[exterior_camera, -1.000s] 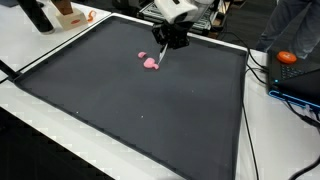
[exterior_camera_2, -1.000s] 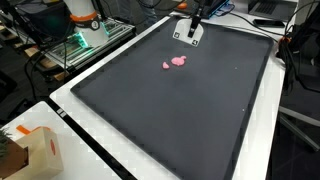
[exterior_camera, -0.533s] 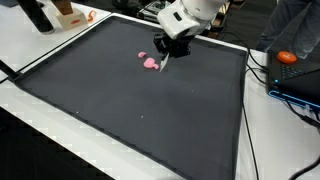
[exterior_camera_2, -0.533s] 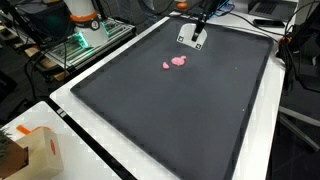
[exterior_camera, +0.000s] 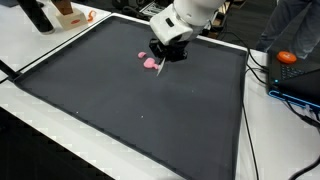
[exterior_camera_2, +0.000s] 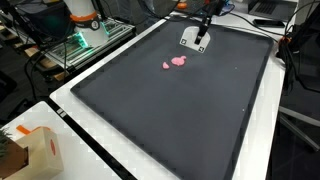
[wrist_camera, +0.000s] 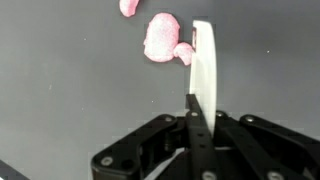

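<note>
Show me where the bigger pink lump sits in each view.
In an exterior view: bigger pink lump upper centre, near the far edge of the black mat.
In an exterior view: the lump upper centre, below-left of the white strip.
Wrist view: the lump top centre, just left of the white strip.
Shared landmark: the black mat underneath.

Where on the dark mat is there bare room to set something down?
Most of the dark mat is bare, from the pink pieces down to its near edge. It is crowded only beside those pieces, where the gripper holds a white strip.
</note>
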Tool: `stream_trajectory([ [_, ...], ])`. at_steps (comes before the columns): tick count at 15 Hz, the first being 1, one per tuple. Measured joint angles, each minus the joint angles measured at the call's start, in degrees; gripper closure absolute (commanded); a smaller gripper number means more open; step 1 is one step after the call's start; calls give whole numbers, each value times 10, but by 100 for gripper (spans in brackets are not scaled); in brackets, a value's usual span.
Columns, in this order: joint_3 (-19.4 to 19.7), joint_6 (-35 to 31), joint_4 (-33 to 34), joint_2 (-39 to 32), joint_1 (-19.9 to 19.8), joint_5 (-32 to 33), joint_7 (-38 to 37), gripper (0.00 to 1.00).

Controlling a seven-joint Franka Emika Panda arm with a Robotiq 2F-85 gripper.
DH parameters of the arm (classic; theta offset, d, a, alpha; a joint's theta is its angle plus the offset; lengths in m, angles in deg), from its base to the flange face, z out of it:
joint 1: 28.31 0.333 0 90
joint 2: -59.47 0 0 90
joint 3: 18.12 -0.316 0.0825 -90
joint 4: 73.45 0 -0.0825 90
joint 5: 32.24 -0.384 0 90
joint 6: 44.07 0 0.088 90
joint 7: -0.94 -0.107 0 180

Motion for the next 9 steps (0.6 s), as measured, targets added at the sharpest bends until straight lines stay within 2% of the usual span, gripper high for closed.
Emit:
stream_trajectory([
  [9, 14, 0, 21, -4, -37, -91, 20, 99],
])
